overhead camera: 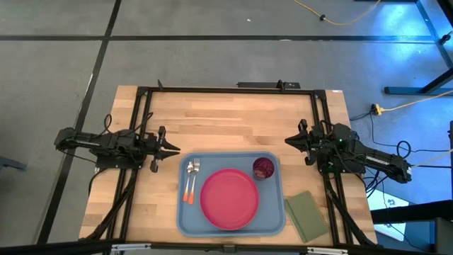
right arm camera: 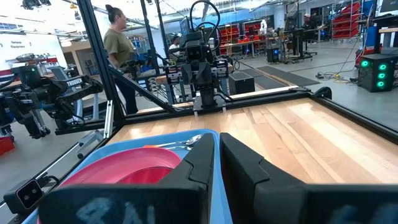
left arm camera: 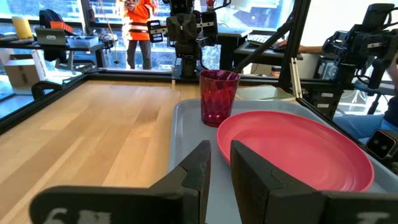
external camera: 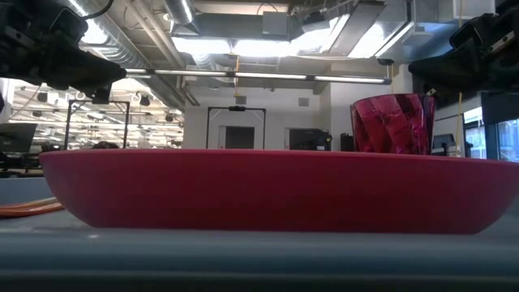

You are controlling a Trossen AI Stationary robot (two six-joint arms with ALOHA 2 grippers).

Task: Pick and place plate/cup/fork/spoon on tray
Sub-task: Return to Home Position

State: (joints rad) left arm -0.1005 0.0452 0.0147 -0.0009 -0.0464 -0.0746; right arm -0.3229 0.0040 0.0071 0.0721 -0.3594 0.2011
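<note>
The light blue tray (overhead camera: 185, 216) lies at the table's near middle. The pink-red plate (overhead camera: 228, 198) rests flat in its middle; it also shows in the low view (external camera: 268, 191). The dark red cup (overhead camera: 263, 168) stands upright in the tray's far right corner. The fork and spoon (overhead camera: 190, 181) lie side by side on the tray's left part, silver heads toward the far edge. My left gripper (overhead camera: 175, 150) is slightly open and empty, just left of the tray's far left corner. My right gripper (overhead camera: 287, 140) is shut and empty, beyond the tray's far right corner.
An olive-green pad (overhead camera: 306, 216) lies on the table right of the tray. A black frame (overhead camera: 226, 88) runs along the table's far edge and sides. Bare wood (overhead camera: 226, 120) lies between the tray and the far edge. A person (right arm camera: 117, 43) stands in the room beyond.
</note>
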